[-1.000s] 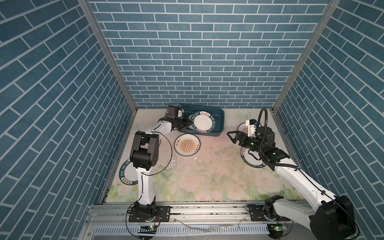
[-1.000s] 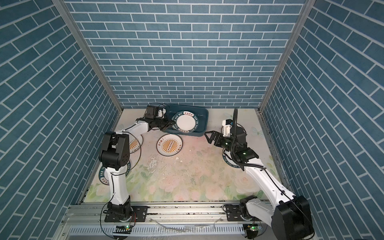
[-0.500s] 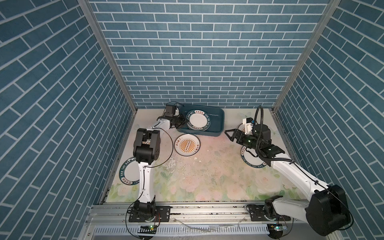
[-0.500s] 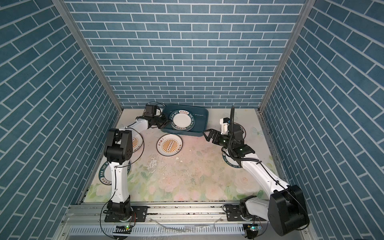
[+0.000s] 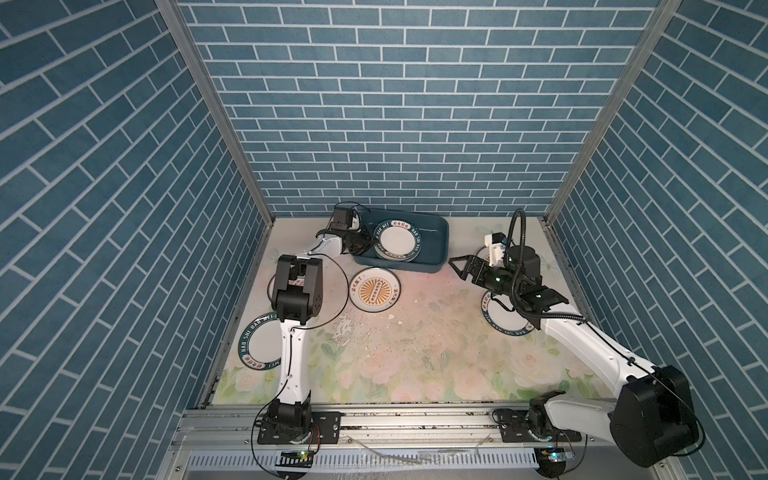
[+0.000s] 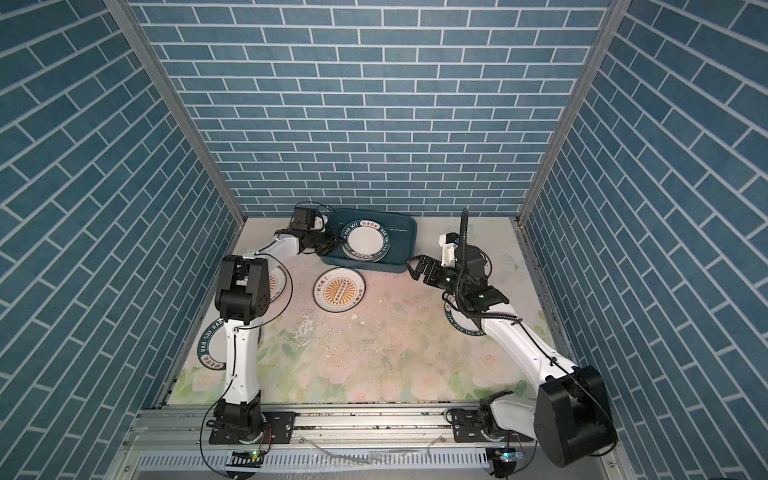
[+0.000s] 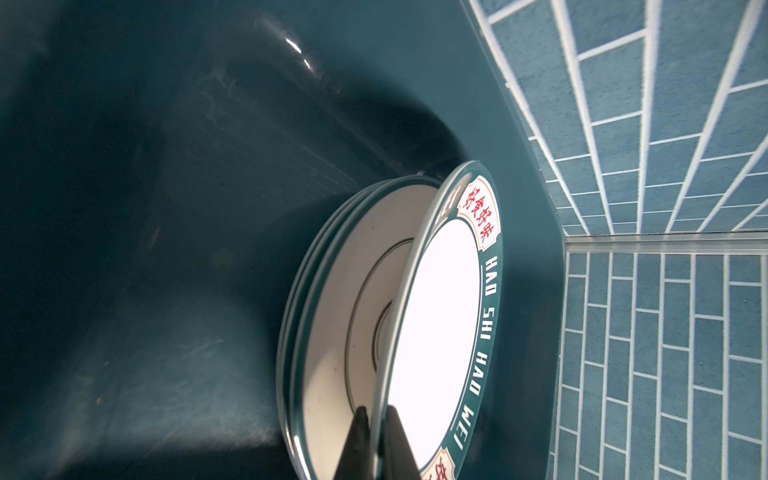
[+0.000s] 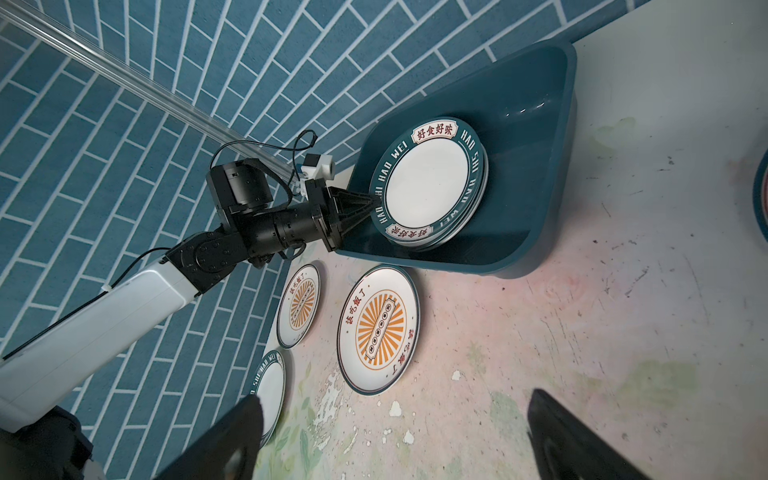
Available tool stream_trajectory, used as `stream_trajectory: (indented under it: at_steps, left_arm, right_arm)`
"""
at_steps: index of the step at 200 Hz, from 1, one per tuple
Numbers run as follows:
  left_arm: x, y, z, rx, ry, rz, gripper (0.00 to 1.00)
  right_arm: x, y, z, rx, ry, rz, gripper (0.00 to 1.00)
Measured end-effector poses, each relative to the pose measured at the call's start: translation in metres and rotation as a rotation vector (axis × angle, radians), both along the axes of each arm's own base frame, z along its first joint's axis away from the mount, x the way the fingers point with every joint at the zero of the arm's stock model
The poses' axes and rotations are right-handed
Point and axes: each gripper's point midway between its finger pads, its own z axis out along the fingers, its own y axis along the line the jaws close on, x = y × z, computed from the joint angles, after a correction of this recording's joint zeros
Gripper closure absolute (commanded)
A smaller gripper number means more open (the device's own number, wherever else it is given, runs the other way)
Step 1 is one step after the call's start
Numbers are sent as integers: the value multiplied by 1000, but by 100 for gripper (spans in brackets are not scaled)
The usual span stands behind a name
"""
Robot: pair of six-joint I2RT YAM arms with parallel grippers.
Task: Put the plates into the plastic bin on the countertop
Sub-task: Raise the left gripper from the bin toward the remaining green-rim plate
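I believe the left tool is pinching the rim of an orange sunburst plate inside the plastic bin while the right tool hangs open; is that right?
Not quite: the left wrist view shows the left tool pinching a green-lettered plate, not a sunburst one. The rest holds: inside the plastic bin, right tool open.

The pale flat bench (image 5: 415, 353), printed with pastel pink flowers and green leaves, is scuffed and flaked white around its middle. At its back stands the dark teal rectangular plastic bin (image 5: 441, 249), and just in front of it lies a round white plate with an orange sunburst centre (image 5: 376, 289). A second sunburst plate (image 6: 278, 286) lies near the left edge, a white plate with a green lettered rim (image 5: 258, 345) nearer the front there, and another green-rimmed plate (image 5: 505, 324) on the right.
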Motion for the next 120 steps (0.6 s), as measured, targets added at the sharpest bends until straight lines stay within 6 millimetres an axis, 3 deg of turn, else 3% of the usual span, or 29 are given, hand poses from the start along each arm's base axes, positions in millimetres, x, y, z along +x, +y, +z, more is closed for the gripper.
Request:
stream_trajectory:
  at_steps: [28,50,73,120]
  left_arm:
    - [-2,4,-4,33,13,-1,64]
    - [-3,6,-7,60,23,-6,55]
    - [-3,8,-7,79,30,-9,39]
    - [-1,9,3,110,-3,-32,23]
  right_arm:
    - [1,0,0,-2,0,-4,2]
    - [2,-1,-2,-7,6,-9,1]
    - [3,-1,-5,-12,13,-14,2]
    - [3,-7,-13,-37,40,-42,2]
